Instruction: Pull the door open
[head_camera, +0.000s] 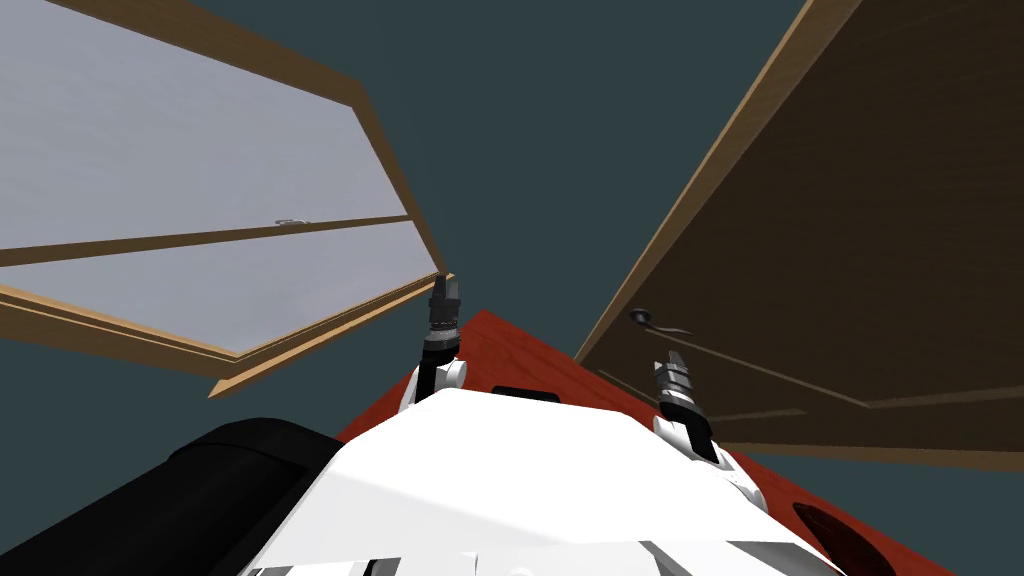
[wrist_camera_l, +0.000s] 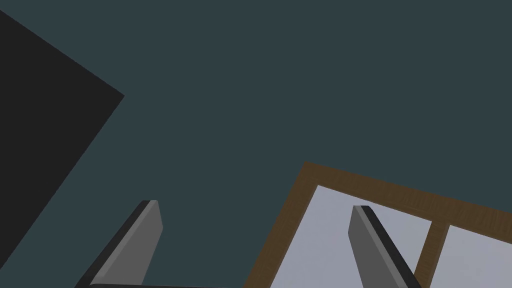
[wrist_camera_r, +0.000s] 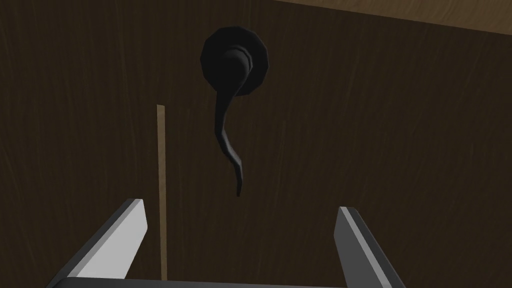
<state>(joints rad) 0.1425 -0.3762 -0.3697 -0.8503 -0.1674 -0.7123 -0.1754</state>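
Dark brown wood makes up the door (head_camera: 850, 230), which stands ahead on my right. Its black lever handle (wrist_camera_r: 227, 125) sits near the door's edge. The right gripper (wrist_camera_r: 240, 209) hovers just short of the handle with its fingers spread wide and nothing held (the lever's tip points at the gap between them, touching neither). The left gripper (wrist_camera_l: 256, 205) is raised to the left, by the corner of a window (head_camera: 200, 200), fingers likewise apart and empty.

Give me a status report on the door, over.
Right gripper open, aimed at the black lever handle on the dark brown wooden door, not touching. Left gripper open near the brown-framed window. Nothing in the way.
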